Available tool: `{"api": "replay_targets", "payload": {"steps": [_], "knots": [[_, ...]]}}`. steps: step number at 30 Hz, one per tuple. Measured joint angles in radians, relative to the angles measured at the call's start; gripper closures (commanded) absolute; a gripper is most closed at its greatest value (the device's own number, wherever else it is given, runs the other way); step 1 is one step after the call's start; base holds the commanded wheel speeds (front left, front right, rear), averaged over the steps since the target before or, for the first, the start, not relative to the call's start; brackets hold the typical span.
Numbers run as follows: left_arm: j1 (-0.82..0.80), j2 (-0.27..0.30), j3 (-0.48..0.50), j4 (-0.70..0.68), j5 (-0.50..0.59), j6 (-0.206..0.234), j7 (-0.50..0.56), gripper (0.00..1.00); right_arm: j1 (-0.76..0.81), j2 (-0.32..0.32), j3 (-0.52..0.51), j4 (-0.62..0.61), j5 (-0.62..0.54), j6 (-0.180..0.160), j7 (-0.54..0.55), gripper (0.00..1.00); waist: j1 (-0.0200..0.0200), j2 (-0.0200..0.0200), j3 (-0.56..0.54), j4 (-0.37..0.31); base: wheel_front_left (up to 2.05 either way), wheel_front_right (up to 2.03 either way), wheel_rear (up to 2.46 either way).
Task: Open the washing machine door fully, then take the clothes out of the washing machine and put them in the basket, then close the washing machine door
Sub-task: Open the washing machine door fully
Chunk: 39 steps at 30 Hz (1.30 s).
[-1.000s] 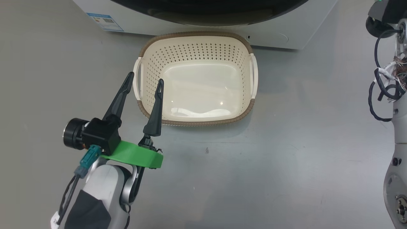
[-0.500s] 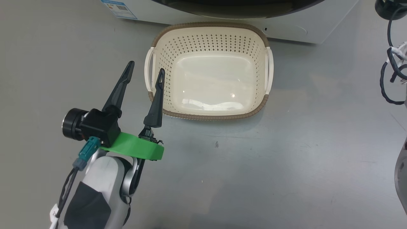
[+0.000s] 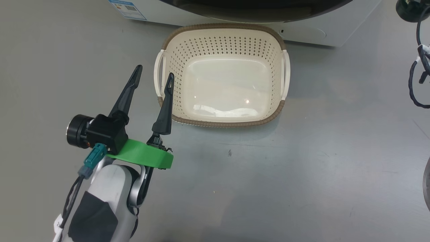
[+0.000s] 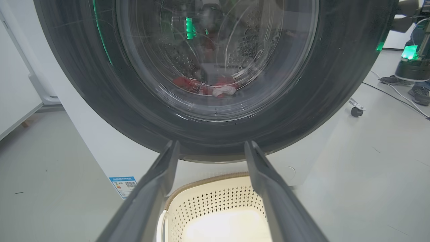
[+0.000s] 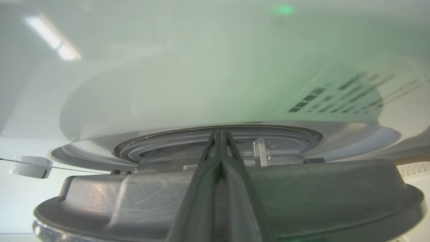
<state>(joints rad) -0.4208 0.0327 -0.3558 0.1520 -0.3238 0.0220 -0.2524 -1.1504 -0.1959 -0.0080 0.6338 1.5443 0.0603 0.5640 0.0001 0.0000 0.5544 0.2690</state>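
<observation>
At 12 o'clock in the head view: the washing machine [image 3: 302,33] shows its white front along the top edge, with the black ring of the washing machine door [image 3: 255,6] above it.
Sticker: the blue sticker [image 3: 127,7] sits at 11 o'clock, low on the machine's front.
Basket: the basket [image 3: 221,123] stands on the grey floor [image 3: 302,151] just before the machine, at 12 o'clock from the frame's middle. Its glossy bottom catches the light.
Left pincer: the left pincer [image 3: 154,73] reaches up from 8 o'clock with its fingers wide apart and gripping nothing. The tips lie at 9 o'clock of the basket, beside its white handle [image 3: 158,72].
Door, left wrist view: it fills 12 o'clock beyond the spread fingers. Whether it is latched or slightly ajar I cannot tell.
Clothes: the clothes [image 4: 188,84], red with a white patch, lie low in the steel drum [image 4: 248,43], seen through the door's glass.
Right pincer: the right pincer [image 5: 219,134] has its fingers pressed together, pointing to 12 o'clock over a dark grey rounded body [image 5: 302,188] toward a blurred white surface. Whether it touches anything I cannot tell.
Cables: dark cables [image 3: 415,84] hang at 3 o'clock in the head view.
Shoes: a person's shoes [image 4: 396,80] stand at 2 o'clock in the left wrist view.
</observation>
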Motion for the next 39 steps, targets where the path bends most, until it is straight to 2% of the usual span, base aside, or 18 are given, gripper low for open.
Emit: {"api": "replay_targets", "payload": {"steps": [19, 39], "knots": [[0.000, -0.001, 0.003, 0.036, 0.000, 0.000, 0.000, 0.00, 0.049, 0.047, 0.028, 0.053, 0.066, 0.043, 0.140, 1.00, 0.0000, 0.0000, -0.052, -0.033, 0.00, 0.00, 0.00], [0.026, -0.001, 0.001, 0.083, -0.002, -0.001, 0.000, 0.00, 0.193, 0.100, 0.090, 0.031, 0.124, 0.056, 0.285, 1.00, -0.0001, 0.0000, -0.136, -0.058, 0.00, 0.00, 0.00]]}}
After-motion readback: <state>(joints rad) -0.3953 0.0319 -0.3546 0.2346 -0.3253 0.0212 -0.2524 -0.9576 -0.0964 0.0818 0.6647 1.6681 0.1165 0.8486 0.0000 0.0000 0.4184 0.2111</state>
